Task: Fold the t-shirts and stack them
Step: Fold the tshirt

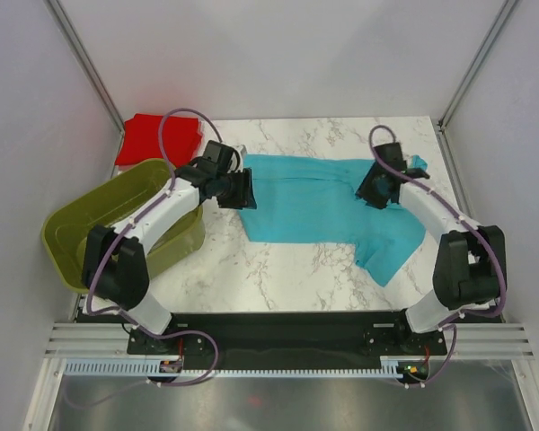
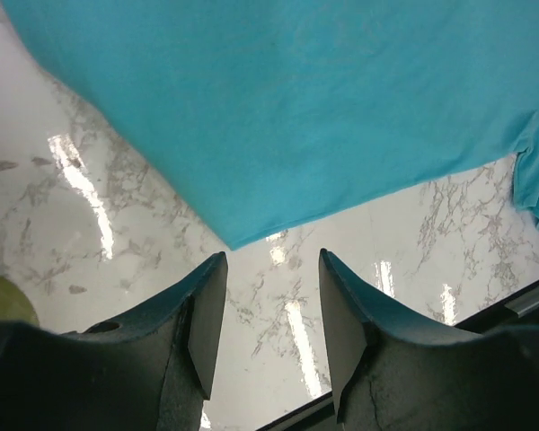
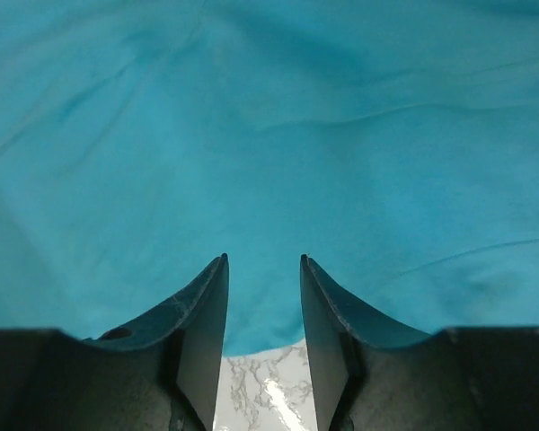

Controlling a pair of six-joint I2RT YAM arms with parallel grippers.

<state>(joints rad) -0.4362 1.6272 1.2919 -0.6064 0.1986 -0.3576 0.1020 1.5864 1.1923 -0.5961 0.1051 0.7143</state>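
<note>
Left fingers [image 2: 202, 323] spread just off a corner of the soft turquoise short-sleeved cloth t-shirt [image 1: 314, 202] lying spread on the white marble tabletop [image 1: 278, 269], right fingers [image 3: 202, 323] spread over its edge, and that's light, limp fabric, best pinched at corners.

One shirt [image 1: 314, 202] is blue-green all over, with no pattern. The other shirt [image 1: 148, 139] is bright red. The basket [image 1: 76, 224] is dull yellow-green. The counter [image 1: 269, 269] is white with thin grey wiggly lines. The arms [image 1: 162, 211] are white and black, with purple cables [image 1: 181, 112].
</note>
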